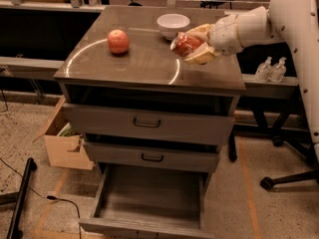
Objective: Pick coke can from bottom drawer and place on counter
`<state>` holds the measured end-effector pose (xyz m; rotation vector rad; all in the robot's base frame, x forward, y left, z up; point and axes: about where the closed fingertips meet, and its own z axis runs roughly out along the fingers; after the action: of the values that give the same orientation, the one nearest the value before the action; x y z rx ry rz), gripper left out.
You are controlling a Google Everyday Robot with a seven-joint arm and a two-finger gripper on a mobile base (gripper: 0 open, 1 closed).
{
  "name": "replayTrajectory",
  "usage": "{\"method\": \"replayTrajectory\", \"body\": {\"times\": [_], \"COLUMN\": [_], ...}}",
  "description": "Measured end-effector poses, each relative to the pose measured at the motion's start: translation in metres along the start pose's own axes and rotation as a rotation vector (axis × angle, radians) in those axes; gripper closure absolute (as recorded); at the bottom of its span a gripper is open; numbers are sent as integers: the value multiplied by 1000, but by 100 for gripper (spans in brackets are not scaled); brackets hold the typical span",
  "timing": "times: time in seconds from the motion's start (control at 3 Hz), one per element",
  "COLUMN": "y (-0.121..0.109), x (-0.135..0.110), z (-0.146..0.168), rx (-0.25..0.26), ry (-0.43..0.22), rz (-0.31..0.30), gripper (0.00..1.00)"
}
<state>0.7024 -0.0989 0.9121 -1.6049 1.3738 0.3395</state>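
The red coke can (185, 44) is held tilted in my gripper (195, 46), a little above the right side of the counter (144, 63). The gripper's pale fingers (201, 56) are closed around the can. My white arm reaches in from the upper right. The bottom drawer (149, 200) is pulled open below, and its grey floor is bare.
A round orange-red apple (118, 41) lies on the counter's left half. A white bowl (173, 24) stands at the back, just left of the can. A cardboard box (65, 143) stands left of the cabinet. Two bottles (271, 68) and a chair base (289, 176) are at the right.
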Motion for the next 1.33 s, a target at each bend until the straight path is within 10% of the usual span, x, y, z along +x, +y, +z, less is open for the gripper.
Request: {"method": "replayTrajectory", "body": {"times": [1.33], "y": [-19], "x": [29], "z": [42], "rx": [-73], "ry": [-38], "rz": [116], "gripper": [12]}}
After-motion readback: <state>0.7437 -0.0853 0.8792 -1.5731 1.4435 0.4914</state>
